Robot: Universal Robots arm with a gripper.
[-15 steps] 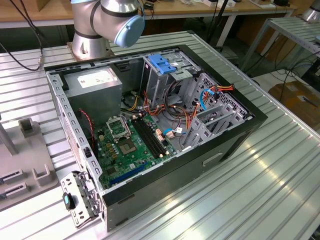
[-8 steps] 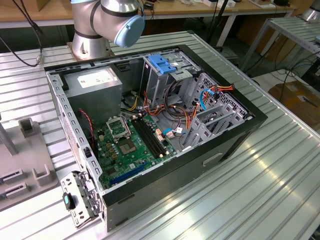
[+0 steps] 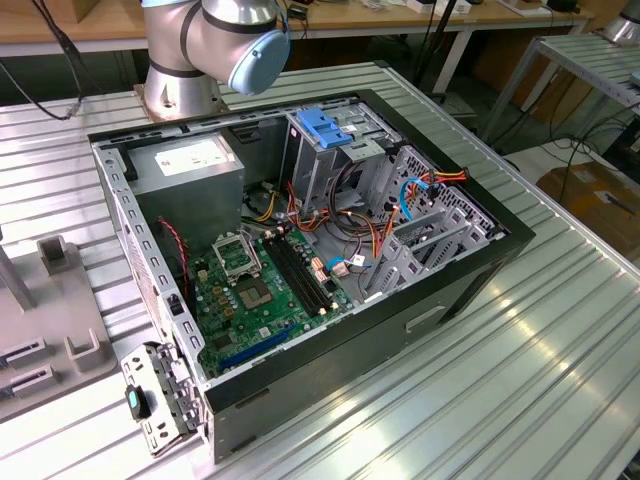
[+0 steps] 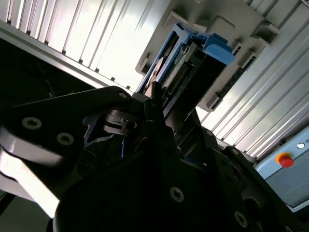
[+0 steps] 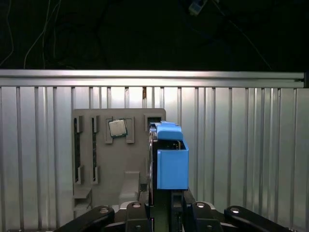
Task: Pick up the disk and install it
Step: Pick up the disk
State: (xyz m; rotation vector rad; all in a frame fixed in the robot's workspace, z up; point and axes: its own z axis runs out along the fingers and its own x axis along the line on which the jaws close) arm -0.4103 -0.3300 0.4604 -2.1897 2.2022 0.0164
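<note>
The disk (image 5: pixel 170 162) is a flat drive with blue plastic rails, seen edge-on in both wrist views. It hangs above the grey parts fixture (image 5: pixel 130 159) on the ribbed metal table. My gripper (image 5: pixel 162 199) is shut on the disk (image 4: pixel 195 60), with one dark finger (image 4: pixel 155 99) pressed against its side. In the exterior view, the open computer case (image 3: pixel 300 250) lies on the table, and the arm's base (image 3: pixel 185 60) stands behind it.
Inside the case are a grey power-supply box (image 3: pixel 185 165), a metal cage topped by a blue bracket (image 3: pixel 325 125), the green motherboard (image 3: pixel 255 290) and loose cables. The fixture (image 3: pixel 55 320) sits at the exterior view's left and holds a processor chip (image 5: pixel 117 128). A red button (image 4: pixel 285 159) is nearby.
</note>
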